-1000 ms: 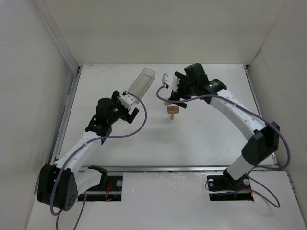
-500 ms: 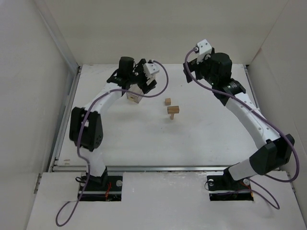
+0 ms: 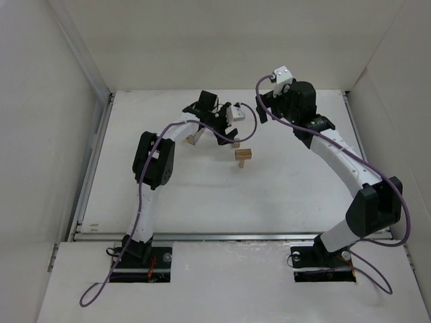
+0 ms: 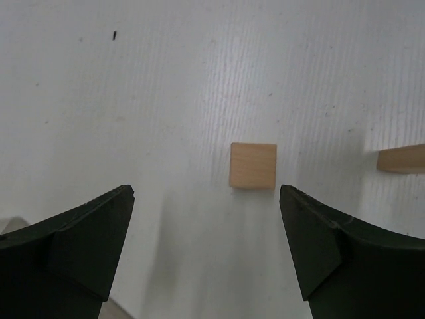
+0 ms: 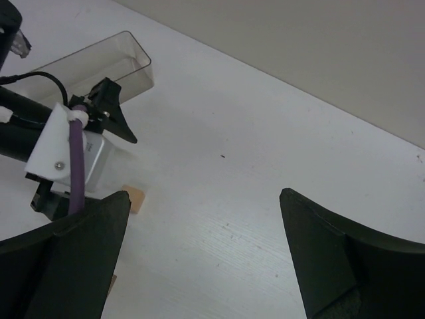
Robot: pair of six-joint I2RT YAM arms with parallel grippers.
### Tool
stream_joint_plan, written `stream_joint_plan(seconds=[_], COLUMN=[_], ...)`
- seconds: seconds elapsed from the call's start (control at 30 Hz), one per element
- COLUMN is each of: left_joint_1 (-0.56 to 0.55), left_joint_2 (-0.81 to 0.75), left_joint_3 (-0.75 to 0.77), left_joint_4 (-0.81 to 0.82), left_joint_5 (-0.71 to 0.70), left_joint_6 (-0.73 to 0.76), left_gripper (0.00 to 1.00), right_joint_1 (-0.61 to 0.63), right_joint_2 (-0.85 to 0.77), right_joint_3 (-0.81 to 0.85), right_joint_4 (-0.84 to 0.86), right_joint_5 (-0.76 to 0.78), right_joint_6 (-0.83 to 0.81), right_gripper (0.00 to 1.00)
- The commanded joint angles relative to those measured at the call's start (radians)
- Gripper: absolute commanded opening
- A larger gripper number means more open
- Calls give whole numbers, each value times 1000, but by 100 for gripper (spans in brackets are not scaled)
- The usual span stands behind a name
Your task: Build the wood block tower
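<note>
White table [image 4: 133, 100] bears a wood block [image 4: 253, 165] right of centre ahead of the wide-spread left gripper [image 4: 206, 199].

Wood block tower [image 4: 402, 159] cut by right edge.

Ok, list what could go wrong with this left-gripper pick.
The small light-tan wooden square block lies off-centre in the open left gripper, nearer one finger, so closing may shove or twist it. The wood block tower stands close by; its crosswise top piece could be knocked off.
</note>
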Motion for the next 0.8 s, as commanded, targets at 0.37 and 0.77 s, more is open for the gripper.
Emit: stream_joint_plan(seconds=[0.37,0.77], left_joint_1=[-50,-69], left_joint_2=[114,114], left_joint_3=[179,179], left_joint_4=[-184,-163], left_joint_5=[-7,-66], left_joint_6=[130,91], left_gripper=[85,49], right_joint_1=[-22,-31], right_joint_2=[-11,-11], right_joint_3=[-28,-28], right_joint_4=[45,35], right_joint_5=[9,18], right_joint_6=[-17,-36], right_gripper=[100,100])
